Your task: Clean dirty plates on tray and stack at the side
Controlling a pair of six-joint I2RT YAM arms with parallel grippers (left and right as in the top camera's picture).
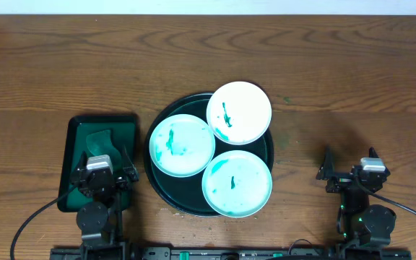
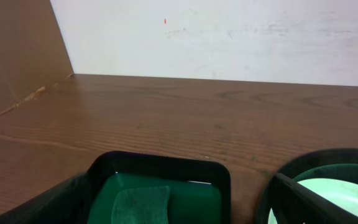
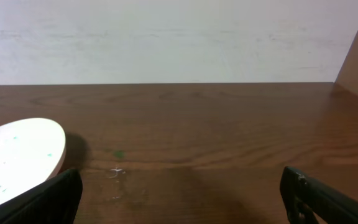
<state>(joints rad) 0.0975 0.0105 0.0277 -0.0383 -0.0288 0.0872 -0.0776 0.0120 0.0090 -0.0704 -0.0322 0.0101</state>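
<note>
1. Plates (image 1: 182, 145), three of them, lie close together on the big round tray (image 1: 179, 191) in the middle of the table (image 1: 338, 65). All three have green marks on them, so none looks clean yet.
2. Both arms wait at the near edge of the table. The left jaws are wide open over the small tray (image 1: 76, 133) with the cloth (image 1: 101, 139) in it. The right jaws are wide open too, over bare wood, well apart from the plates. Neither holds anything.
3. The first job is likely to pick up the cloth. It lies flat in the small tray, so the jaws could slip off it, or bump the tray wall and push the small tray away.
4. The back plate (image 1: 239, 113) and the front plate (image 1: 237, 183) seem to poke out over the big tray's rim. A hard push on an edge could tip one or make it slide onto the table.
5. The plates touch each other. Moving one could drag its neighbour along.
6. Rubbing with the cloth could spin or shove a plate if the other arm does not hold it steady.
7. A plate is thin and smooth. A grip on its edge could slip, and the plate could drop.
8. A dirty cloth could spread the green mess instead of taking it off.
</note>
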